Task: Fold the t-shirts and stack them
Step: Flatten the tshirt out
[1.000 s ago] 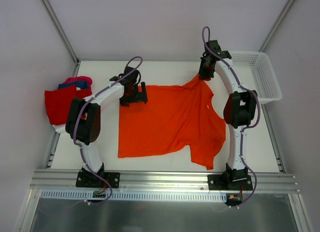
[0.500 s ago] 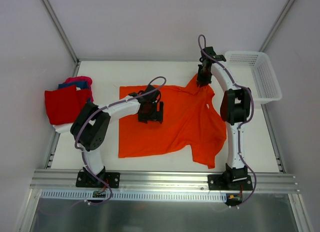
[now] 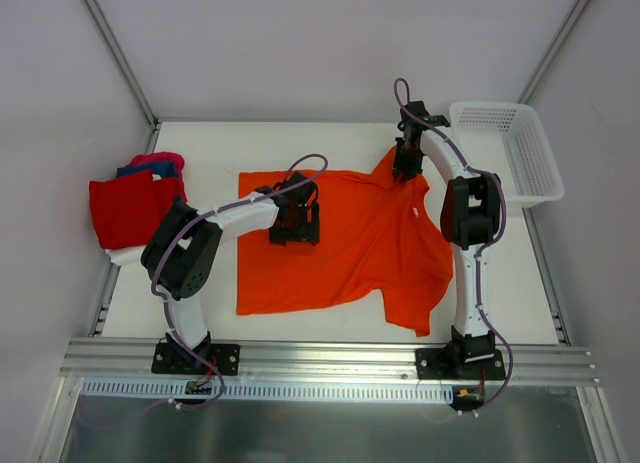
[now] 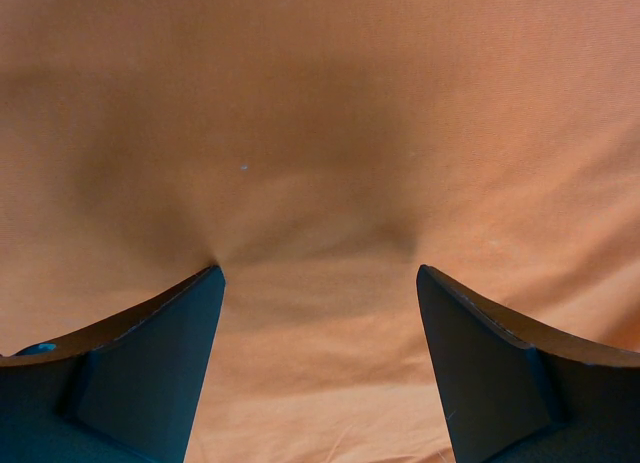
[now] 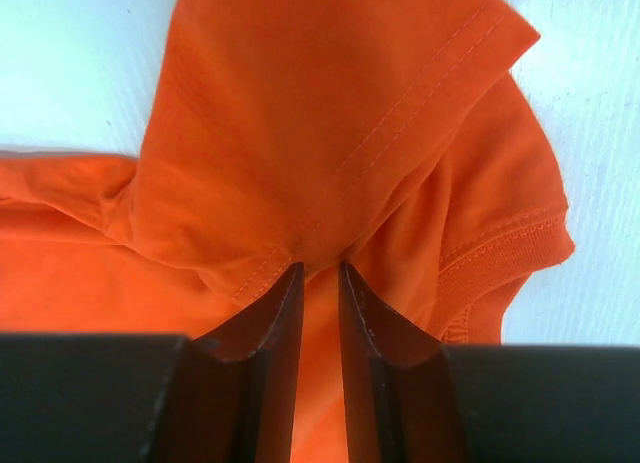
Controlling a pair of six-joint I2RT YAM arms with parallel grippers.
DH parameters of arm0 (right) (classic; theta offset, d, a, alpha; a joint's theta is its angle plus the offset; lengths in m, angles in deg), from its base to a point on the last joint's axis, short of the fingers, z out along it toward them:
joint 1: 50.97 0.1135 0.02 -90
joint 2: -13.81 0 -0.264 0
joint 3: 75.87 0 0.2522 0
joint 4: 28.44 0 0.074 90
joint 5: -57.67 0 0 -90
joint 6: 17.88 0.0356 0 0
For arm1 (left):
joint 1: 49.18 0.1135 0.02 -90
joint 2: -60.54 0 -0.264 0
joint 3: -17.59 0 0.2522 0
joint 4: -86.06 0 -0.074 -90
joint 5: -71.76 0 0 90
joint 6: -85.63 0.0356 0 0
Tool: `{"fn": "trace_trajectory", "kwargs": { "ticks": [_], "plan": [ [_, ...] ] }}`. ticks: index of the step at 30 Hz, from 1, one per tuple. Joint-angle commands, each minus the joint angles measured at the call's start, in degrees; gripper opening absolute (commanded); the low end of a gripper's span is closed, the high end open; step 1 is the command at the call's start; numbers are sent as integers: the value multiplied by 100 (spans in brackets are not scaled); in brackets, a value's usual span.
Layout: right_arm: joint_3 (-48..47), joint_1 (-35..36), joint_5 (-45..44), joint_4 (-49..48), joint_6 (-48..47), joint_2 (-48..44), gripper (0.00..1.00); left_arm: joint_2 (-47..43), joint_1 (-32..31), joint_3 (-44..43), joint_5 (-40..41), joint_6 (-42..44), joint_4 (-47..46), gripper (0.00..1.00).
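Presently, left gripper (image 4: 318, 273) spread wide on orange t-shirt (image 3: 350, 253), right gripper (image 5: 320, 268) slightly open at a fold.

Bare bench (image 3: 210, 153) lies open along the far edge and between the orange t-shirt (image 3: 350, 253) and the folded stack (image 3: 125, 208) at left. The basket (image 3: 530, 153) blocks the far right corner. The right arm (image 3: 470, 213) stands along the shirt's right side, and the left arm (image 3: 230, 215) reaches over its far left part.

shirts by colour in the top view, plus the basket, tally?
orange t-shirt: 1
red t-shirt: 1
blue t-shirt: 1
magenta t-shirt: 1
white mesh basket: 1
Total: 5
white edge under the red one: unclear, not counted
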Motion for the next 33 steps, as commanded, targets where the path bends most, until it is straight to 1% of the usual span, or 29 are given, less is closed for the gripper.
{"fn": "trace_trajectory", "kwargs": {
  "ticks": [1,5,8,12,15,22,25,26,28,29,33],
  "plan": [
    [39,-34,42,25,-78,-178,24,-88,13,130,120,2,9,79],
    [-31,-34,7,-10,-51,-90,23,-115,4,130,102,2,18,79],
    [-145,-25,42,-19,1,-29,20,-150,13,156,111,28,18,79],
    [-303,-34,42,-19,45,42,22,-211,13,227,120,28,18,79],
    [-417,-26,253,-19,72,112,22,-290,13,271,137,28,18,80],
    [-435,-25,323,-115,124,209,23,-413,13,358,111,19,18,79],
    [-470,-25,332,-159,151,235,19,-440,13,385,120,28,27,79],
    [-479,-25,315,-168,160,244,11,-457,13,402,120,37,18,79],
    [-462,-25,253,-212,195,236,3,-475,4,446,111,28,18,79],
    [-418,-34,236,-334,247,166,1,-484,13,464,94,11,9,79],
    [109,18,148,-975,475,-167,1,-536,13,569,23,2,9,79]
  ]
}}
